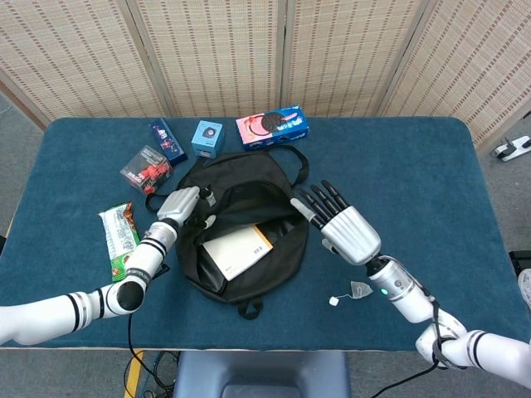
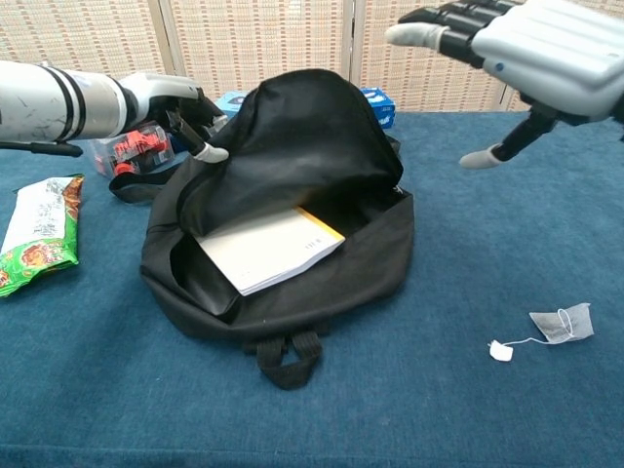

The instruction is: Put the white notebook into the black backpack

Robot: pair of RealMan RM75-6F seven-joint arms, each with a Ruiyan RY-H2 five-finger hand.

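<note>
Notebook's in the bag

White notebook (image 2: 268, 250) lies flat inside the open black backpack (image 2: 322, 146), between both hands, touching neither.

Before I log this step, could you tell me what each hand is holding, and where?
The left hand grips the black backpack by the left edge of its opening flap. The right hand holds nothing, fingers spread.

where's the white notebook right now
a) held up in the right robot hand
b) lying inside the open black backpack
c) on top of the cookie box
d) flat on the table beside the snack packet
b) the white notebook lies in the mouth of the black backpack, while the right robot hand is raised clear of it with fingers spread, holding nothing, and the left robot hand holds the bag's edge.
</note>
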